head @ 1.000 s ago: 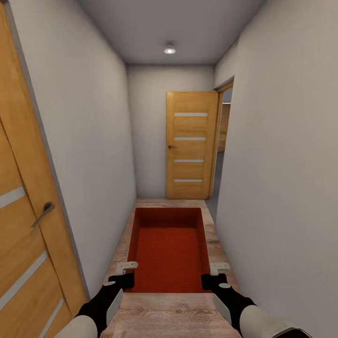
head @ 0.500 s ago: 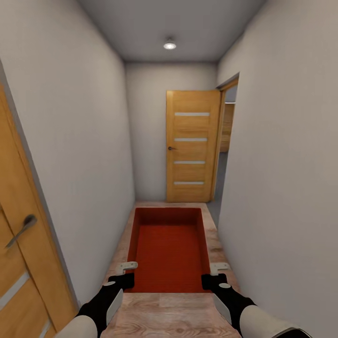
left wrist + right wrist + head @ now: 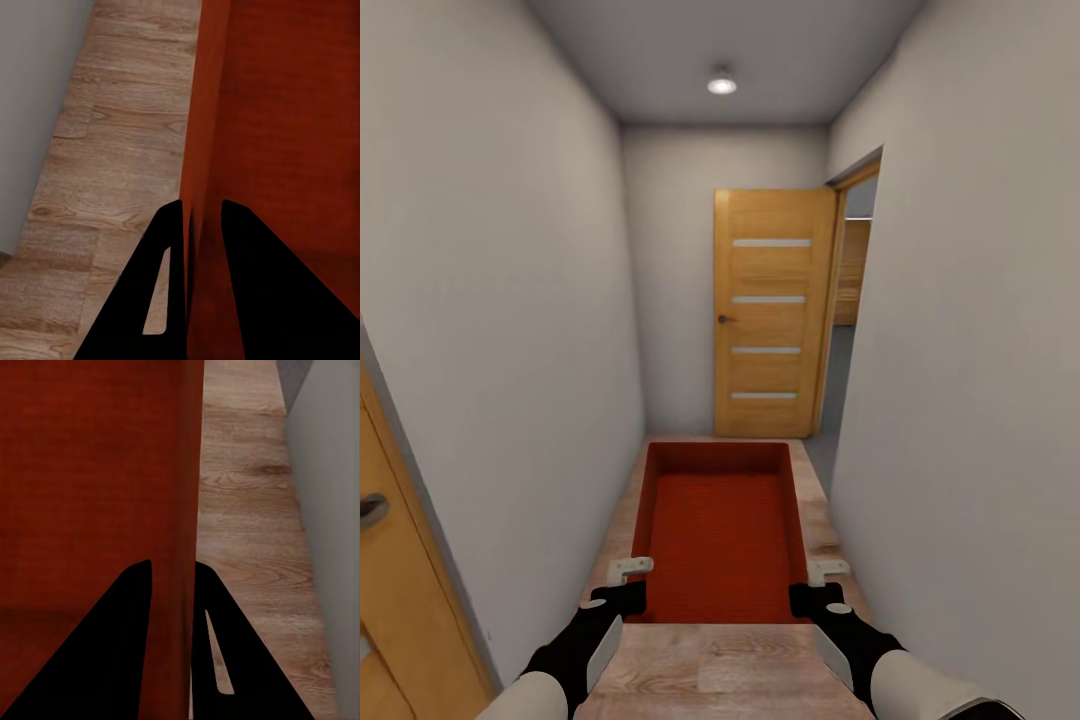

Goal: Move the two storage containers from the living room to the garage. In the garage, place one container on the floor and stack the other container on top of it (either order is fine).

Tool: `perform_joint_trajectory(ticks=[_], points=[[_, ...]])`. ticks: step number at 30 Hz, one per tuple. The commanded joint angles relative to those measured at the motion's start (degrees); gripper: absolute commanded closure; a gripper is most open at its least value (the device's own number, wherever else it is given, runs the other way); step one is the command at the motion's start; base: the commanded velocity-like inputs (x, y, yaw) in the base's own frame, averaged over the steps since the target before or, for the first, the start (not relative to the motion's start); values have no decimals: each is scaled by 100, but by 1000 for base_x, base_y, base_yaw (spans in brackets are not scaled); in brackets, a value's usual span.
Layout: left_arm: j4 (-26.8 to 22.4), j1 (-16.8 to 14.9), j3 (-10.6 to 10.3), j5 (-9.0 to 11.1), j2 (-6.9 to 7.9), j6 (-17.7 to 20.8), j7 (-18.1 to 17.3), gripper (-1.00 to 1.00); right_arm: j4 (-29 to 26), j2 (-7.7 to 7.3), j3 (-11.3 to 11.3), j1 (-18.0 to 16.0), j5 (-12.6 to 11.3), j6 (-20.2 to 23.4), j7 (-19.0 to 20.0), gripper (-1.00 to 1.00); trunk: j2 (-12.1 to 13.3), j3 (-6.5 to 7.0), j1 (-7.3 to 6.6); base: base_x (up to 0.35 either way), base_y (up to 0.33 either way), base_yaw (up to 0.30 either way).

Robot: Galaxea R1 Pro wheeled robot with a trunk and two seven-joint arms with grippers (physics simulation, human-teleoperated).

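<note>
A red-orange storage container (image 3: pixel 720 530) hangs level in front of me over the light wood-plank floor (image 3: pixel 720 670) of a narrow corridor. My left gripper (image 3: pixel 628 580) is shut on its left wall near the near corner. My right gripper (image 3: pixel 822 580) is shut on its right wall likewise. In the left wrist view the left gripper (image 3: pixel 201 204) straddles the thin red wall (image 3: pixel 210 112), one black finger on each side. The right wrist view has the right gripper (image 3: pixel 172 564) clamped the same way on the container (image 3: pixel 90 472). The bin is empty. The garage is out of view.
White walls close in on both sides. At the corridor's far end stands an open wooden door (image 3: pixel 772 310) beside a doorway (image 3: pixel 852 300) in the right wall. Another wooden door (image 3: pixel 390 570) is at the near left edge. A round ceiling light (image 3: pixel 721 85) is overhead.
The whole view has advanced down the corridor: the near left door has slid toward the picture's left edge and the far door has grown. The container and both grippers keep their places in the view.
</note>
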Motion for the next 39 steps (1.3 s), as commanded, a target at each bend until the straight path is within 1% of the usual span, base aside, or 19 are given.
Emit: perform_joint_trajectory(ticks=[1, 13, 39], points=[[-42, -2, 223, -109, 128, 39, 110, 100, 18, -6, -99, -1, -76, -27, -31, 100, -4, -2, 5, 323, 0, 0], [-39, -2, 224, -107, 153, 43, 110, 100, 21, -5, -99, -1, -80, -26, -31, 100, -4, -2, 5, 323, 0, 0], [-42, -2, 225, -107, 155, 42, 110, 100, 21, -2, -99, -1, -76, -26, -31, 100, -4, -2, 5, 323, 0, 0]])
